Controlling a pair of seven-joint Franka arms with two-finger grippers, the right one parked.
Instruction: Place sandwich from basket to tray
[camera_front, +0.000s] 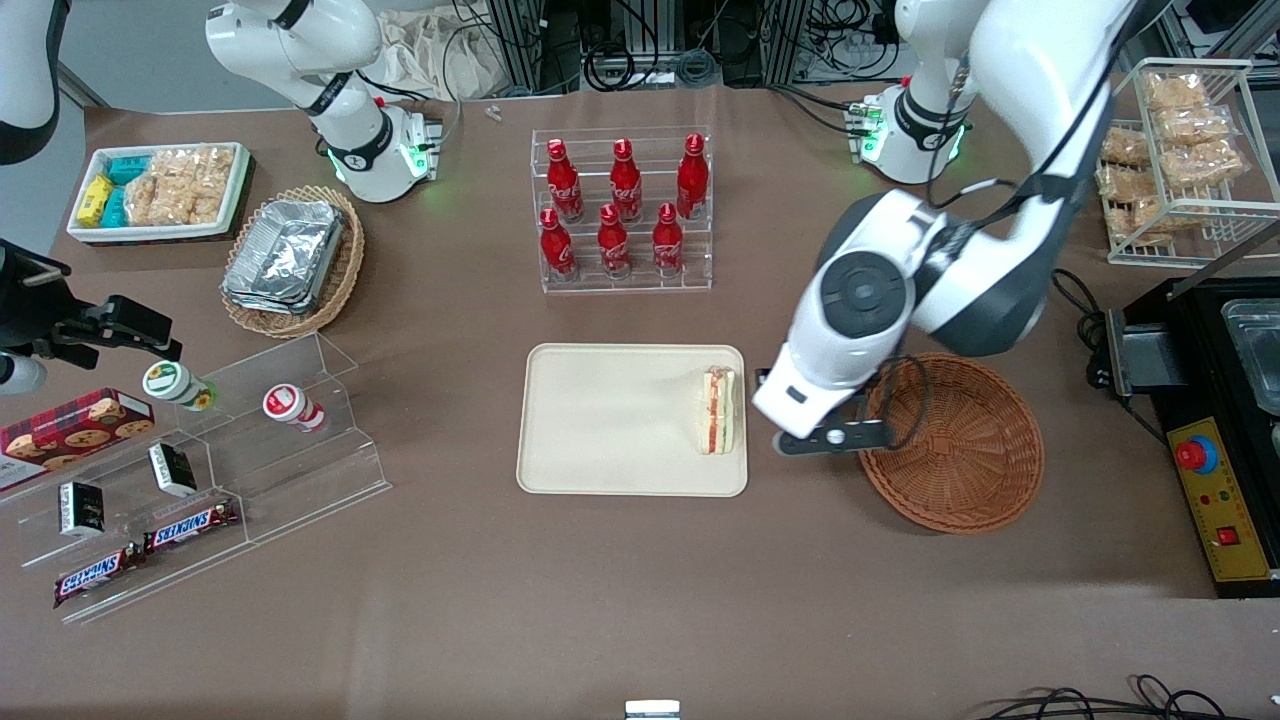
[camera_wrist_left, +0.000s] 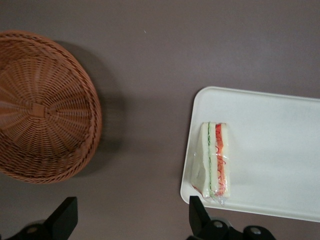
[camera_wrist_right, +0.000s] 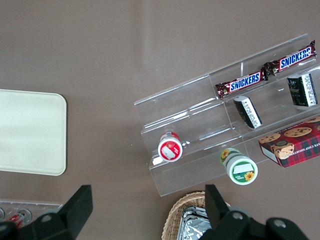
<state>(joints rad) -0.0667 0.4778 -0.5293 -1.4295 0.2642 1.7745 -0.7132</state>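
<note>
The sandwich lies at the tray's three o'clock edge, nearest the empty basket, apparently the shortest drop, while the gripper hangs between them, fingers apart, holding nothing.

Robot lab, mock snack shop, e-stop box, cable tangle

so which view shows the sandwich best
The left wrist view: the sandwich fills more of it, filling layers clear, lying on the tray near the open gripper. The front view shows it smaller; the right wrist view misses it.
</note>
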